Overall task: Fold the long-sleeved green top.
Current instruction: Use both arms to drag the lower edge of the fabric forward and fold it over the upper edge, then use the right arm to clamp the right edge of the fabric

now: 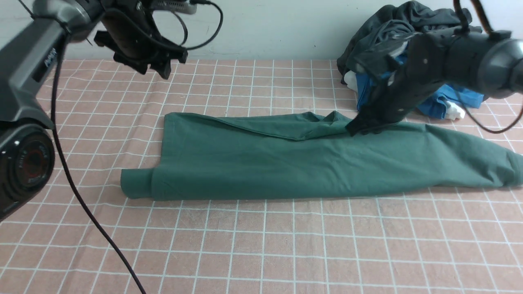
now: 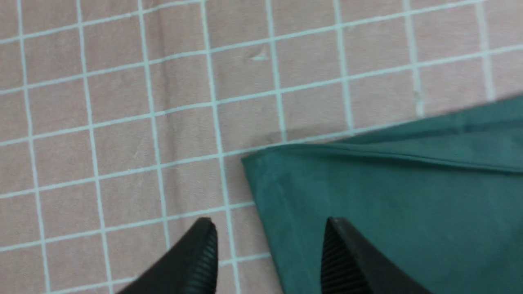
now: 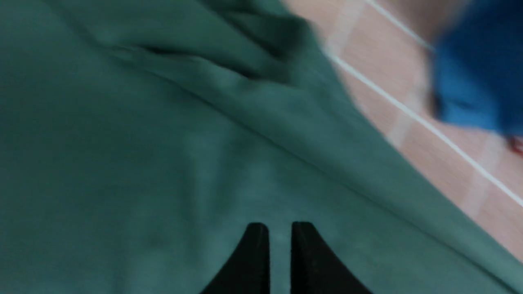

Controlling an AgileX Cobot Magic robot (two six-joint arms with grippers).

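The green long-sleeved top [image 1: 286, 163] lies folded into a long flat band across the checked tablecloth, with a cuff [image 1: 137, 183] sticking out at its near left corner. My left gripper [image 1: 160, 67] hangs high above the table's far left, open and empty. In the left wrist view it [image 2: 267, 220] hovers over the top's corner [image 2: 388, 196]. My right gripper [image 1: 363, 128] points down onto the rumpled far edge of the top. Its jaws [image 3: 280, 224] stand a narrow slit apart over the green cloth [image 3: 143, 143], with no fold visibly pinched between them.
A heap of clothes sits at the far right: a dark charcoal garment [image 1: 392, 24] on top of a bright blue one [image 1: 445, 100], close behind my right arm. The blue garment [image 3: 474, 81] also shows in the right wrist view. The pink checked tablecloth [image 1: 261, 245] covers the table.
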